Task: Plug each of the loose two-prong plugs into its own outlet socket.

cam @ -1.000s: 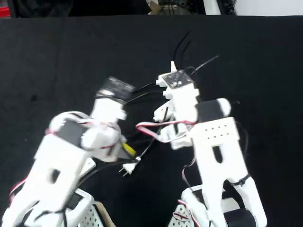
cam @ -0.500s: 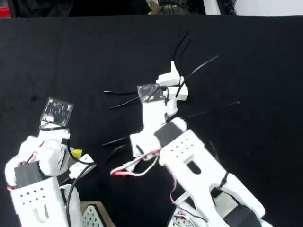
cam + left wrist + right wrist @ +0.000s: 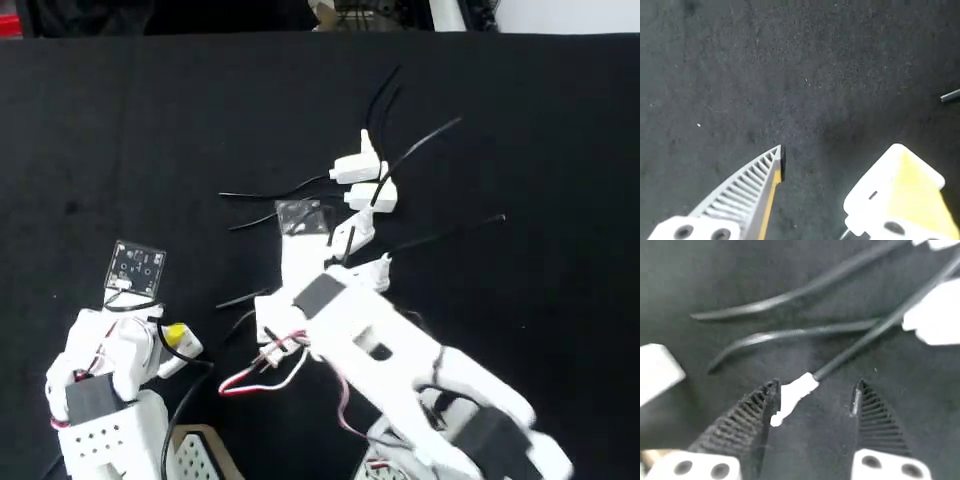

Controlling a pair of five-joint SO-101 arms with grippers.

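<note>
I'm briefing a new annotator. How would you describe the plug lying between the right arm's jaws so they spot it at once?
On the black table, follow the right arm to its gripper, jaws open over loose black cords. Between them lies a small white plug on one cord's end. Unlike the bulkier white blocks beyond, it is slim and lies alone.

A plug (image 3: 792,390) lies inside the right end effector (image 3: 817,386), seemingly on the table (image 3: 150,120).
</note>
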